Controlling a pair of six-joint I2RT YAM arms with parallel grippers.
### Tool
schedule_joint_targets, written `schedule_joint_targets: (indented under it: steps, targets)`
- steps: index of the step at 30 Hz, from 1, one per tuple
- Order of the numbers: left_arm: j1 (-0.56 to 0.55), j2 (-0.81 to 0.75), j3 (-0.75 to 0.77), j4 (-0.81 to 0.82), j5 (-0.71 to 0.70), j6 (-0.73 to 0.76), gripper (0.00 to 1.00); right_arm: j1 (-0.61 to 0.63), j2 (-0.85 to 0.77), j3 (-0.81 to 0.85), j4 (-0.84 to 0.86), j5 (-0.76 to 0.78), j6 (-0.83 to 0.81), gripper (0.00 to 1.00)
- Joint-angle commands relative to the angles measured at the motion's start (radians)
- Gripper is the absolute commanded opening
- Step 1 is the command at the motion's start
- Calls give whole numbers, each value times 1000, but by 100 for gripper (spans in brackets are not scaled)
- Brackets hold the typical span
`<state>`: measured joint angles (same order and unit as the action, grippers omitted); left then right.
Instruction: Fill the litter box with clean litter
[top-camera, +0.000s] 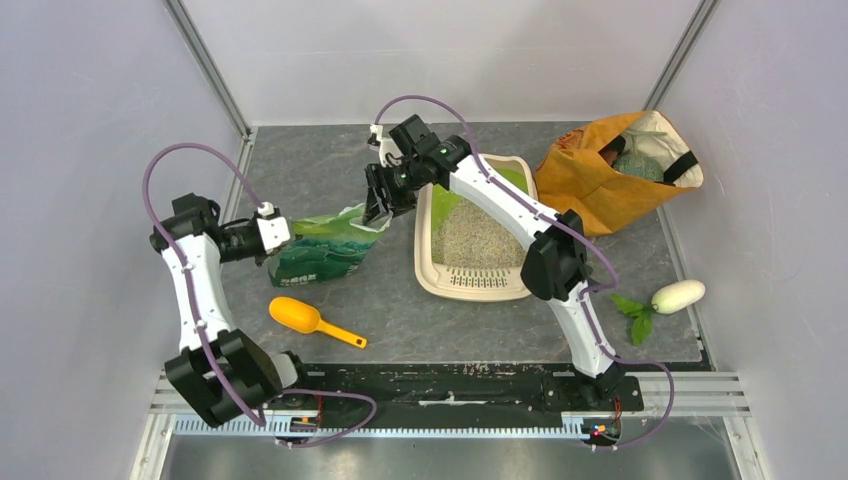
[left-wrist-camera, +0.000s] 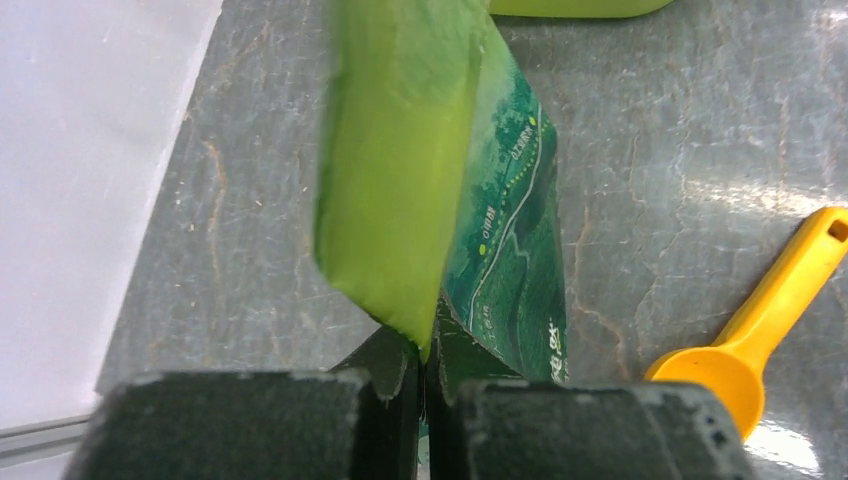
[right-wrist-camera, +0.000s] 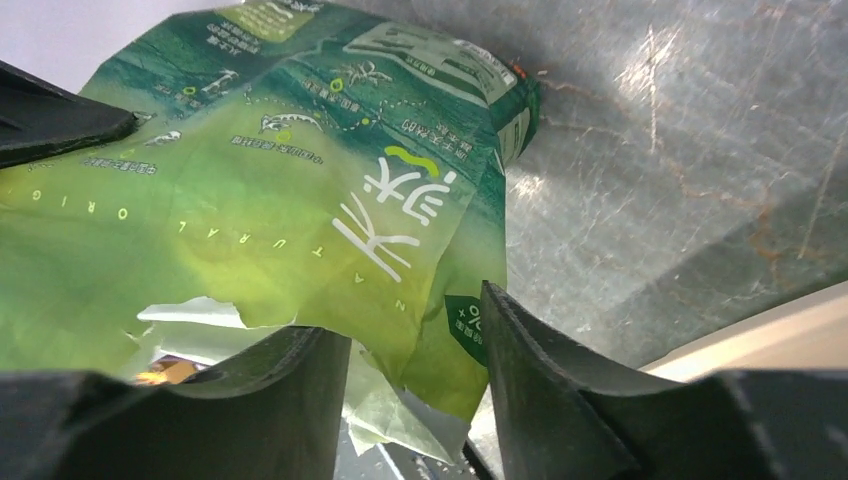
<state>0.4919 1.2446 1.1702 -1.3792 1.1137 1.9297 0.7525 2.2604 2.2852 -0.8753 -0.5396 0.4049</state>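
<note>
**Litter bag held at both ends, just left of the litter box**

Left tool (left-wrist-camera: 422, 370) is fully closed, pinching a folded edge of the green printed litter bag (left-wrist-camera: 500, 250) at the end farthest from the litter box (top-camera: 423, 262). Right tool (right-wrist-camera: 415, 330) has its jaws apart. They straddle the bag's torn mouth edge without pinching it, so nothing is held there.

Key relation: the bag is held up just left of the box. Its long axis runs left to right, with the mouth end nearest the box's left rim and the pinched end pointing away. The box's own long axis runs near to far, roughly square to the bag. The right arm is the nearer one and its forearm crosses over the box; the left arm is well apart from it, beyond the bag.

Box look: beige rim, lime-green inside, and a slotted grate (top-camera: 480, 282) at the near end. Clean litter (top-camera: 470, 238), pale and sandy, covers the middle of the floor, and green shows bare at the far end. That reads as partly filled, in my judgement.

The next pour likely needs the mouth lifted over the left rim. How much litter is left in the bag can't be told from the wrist views.

Yellow scoop (top-camera: 310, 320) lies near-left of the box. Orange fabric bag (top-camera: 585, 185) sits at its far-right.
</note>
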Motion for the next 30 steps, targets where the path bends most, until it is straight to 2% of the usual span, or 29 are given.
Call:
schedule_joint_targets:
  steps: [1,4,6,11,15,18,25,30]
  targets:
    - [-29,-70,-21,202,69,-106,2,4,27,28,-53,-88,78,49]
    - [-56,-83,-28,261,67,-164,2,8,76,109,-65,-117,121,17]
    - [-91,-85,-22,285,60,-179,2,11,100,152,-30,-106,139,0]
    - [-212,-56,24,323,31,-246,2,23,129,202,121,-150,177,0]
    - [-278,-14,26,379,-34,-287,2,29,79,86,352,-243,289,0]
    - [-279,21,8,428,-84,-309,2,35,19,-22,531,-288,368,0]
    - [-228,43,-7,450,-146,-329,2,28,16,20,618,-374,429,0]
    - [-147,78,23,342,-148,-227,2,21,-10,19,708,-429,522,0]
